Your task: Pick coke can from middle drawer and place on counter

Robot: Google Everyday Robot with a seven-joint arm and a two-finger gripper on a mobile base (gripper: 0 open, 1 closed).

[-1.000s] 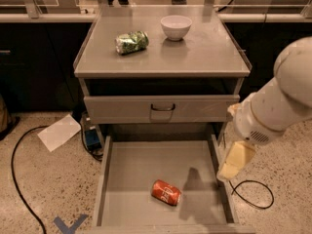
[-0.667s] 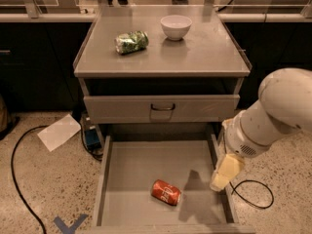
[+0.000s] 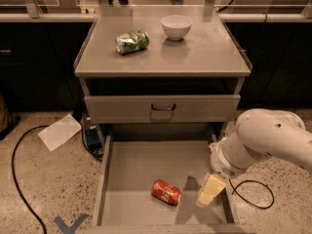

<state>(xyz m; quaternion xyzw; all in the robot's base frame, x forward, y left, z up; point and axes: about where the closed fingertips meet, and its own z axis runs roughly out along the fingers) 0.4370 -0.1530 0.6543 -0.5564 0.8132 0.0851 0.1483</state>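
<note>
The coke can [image 3: 166, 192] lies on its side on the floor of the open middle drawer [image 3: 131, 165], near the front and a little right of centre. My gripper [image 3: 210, 190], cream-coloured at the end of the white arm, hangs over the drawer's right side, just right of the can and apart from it. The counter [image 3: 204, 52] is the grey cabinet top above.
A green-and-white patterned can [image 3: 131, 41] and a white bowl [image 3: 176, 26] sit on the counter's back half. A closed drawer front with a dark handle [image 3: 163, 107] is above the open drawer. A paper sheet [image 3: 59, 131] and black cables [image 3: 19, 179] lie on the floor at left.
My arm has swung left and down, bringing the gripper from the drawer's right wall to over the drawer floor close to the can. The can has not moved.
</note>
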